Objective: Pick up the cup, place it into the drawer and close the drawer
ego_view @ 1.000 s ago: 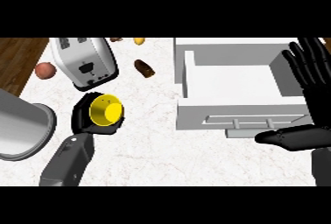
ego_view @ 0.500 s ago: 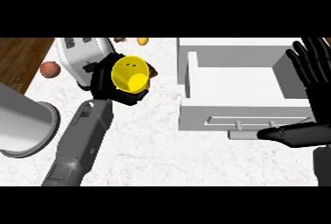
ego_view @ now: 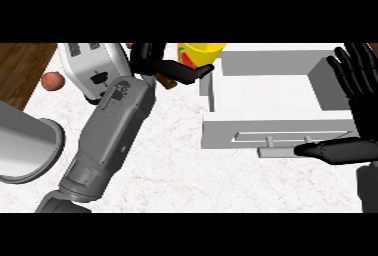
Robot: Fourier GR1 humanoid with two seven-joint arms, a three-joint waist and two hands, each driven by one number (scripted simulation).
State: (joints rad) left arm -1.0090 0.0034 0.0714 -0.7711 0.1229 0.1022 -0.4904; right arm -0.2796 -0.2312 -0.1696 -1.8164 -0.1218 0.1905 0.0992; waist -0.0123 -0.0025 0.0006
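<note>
Currently: one yellow cup [ego_view: 199, 52], one open white drawer [ego_view: 221, 135], one toaster [ego_view: 88, 70], one grey pot [ego_view: 22, 145], all on or at the worktop [ego_view: 184, 165] | cup shows a red mark, unreadable | left hand [ego_view: 155, 60] curled round the cup, just beside the drawer's left wall | right hand [ego_view: 360, 75] spread, fingers straight, thumb near the drawer front.

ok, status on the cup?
Left hand shut on yellow cup, held at open drawer rim. Right hand open, resting by drawer front. Cup not in yet.
</note>
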